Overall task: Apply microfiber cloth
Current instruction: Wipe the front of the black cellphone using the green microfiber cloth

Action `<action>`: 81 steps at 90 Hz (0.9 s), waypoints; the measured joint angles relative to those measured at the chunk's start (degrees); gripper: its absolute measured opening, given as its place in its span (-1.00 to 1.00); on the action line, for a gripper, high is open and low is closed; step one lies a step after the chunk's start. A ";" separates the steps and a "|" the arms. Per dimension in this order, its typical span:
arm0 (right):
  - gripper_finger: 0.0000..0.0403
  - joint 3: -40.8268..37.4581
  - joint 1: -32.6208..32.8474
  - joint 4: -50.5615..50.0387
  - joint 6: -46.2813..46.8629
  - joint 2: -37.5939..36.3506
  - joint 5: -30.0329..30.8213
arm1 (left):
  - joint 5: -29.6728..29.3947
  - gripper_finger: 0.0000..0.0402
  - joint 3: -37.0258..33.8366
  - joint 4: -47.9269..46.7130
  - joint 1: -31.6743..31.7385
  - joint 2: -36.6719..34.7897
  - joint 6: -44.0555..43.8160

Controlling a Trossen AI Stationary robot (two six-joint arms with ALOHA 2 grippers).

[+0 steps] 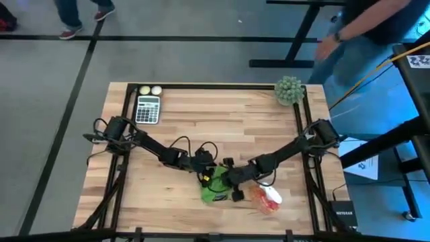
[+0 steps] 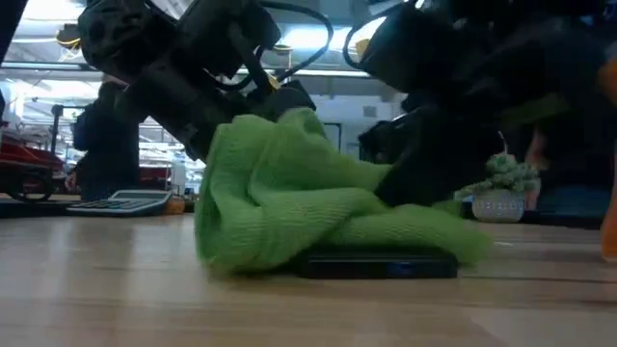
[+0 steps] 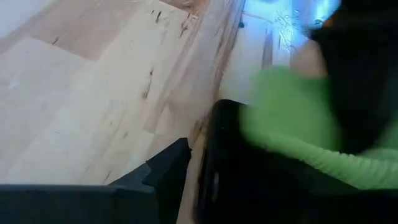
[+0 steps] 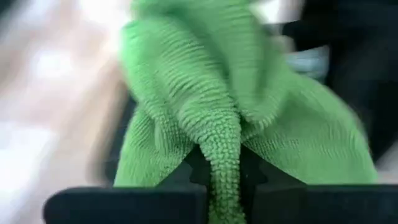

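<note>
The bright green microfiber cloth [image 1: 215, 189] lies bunched [image 2: 289, 202] on a black phone [image 2: 376, 266] near the table's front middle. The phone lies flat on the wood, and one end of it shows past the cloth [image 1: 236, 196]. My right gripper [image 4: 224, 165] comes in from the right [image 1: 230, 179] and is shut on the cloth. My left gripper [image 1: 205, 167] is low at the cloth's far left side, close to the phone's edge [image 3: 208, 174]. Whether it touches the phone, I cannot tell. My right gripper pinches a raised fold of the cloth [image 4: 222, 146] between its two fingers. The fold runs back between them as a narrow ridge. The fingers slant down from the table's right side. The rest of the cloth spreads slack beyond them and rests on the phone.
A calculator [image 1: 148, 109] and two pale balls [image 1: 149, 90] sit at the far left. A spiky ball plant [image 1: 289, 89] stands at the far right corner. A white and red thing [image 1: 269, 196] lies just right of the cloth. A person [image 1: 349, 30] stands beyond the far right corner.
</note>
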 joint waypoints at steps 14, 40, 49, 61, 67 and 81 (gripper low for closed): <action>-0.97 -0.07 0.57 -2.65 -2.83 -0.74 -3.98 | -0.40 -0.22 -0.04 0.03 0.00 0.02 -0.05; -0.97 1.27 -4.51 -2.21 3.26 -1.36 17.85 | -0.74 -0.22 -0.13 0.17 0.07 0.07 -0.40; -0.97 1.27 -5.44 -2.43 6.11 -1.20 13.60 | -0.80 -0.22 -0.13 0.11 0.07 0.07 -0.62; -0.97 1.45 -4.18 -1.78 5.95 0.67 3.84 | -0.80 -0.22 -0.13 0.00 0.07 0.07 -0.62; -0.97 1.64 -3.19 -2.45 3.98 1.09 -4.49 | -0.80 -0.22 -0.13 0.00 0.07 0.07 -0.62; -0.97 1.42 -3.24 -9.06 1.88 -1.29 -7.85 | -0.87 -0.22 -0.13 0.00 0.07 0.07 -0.81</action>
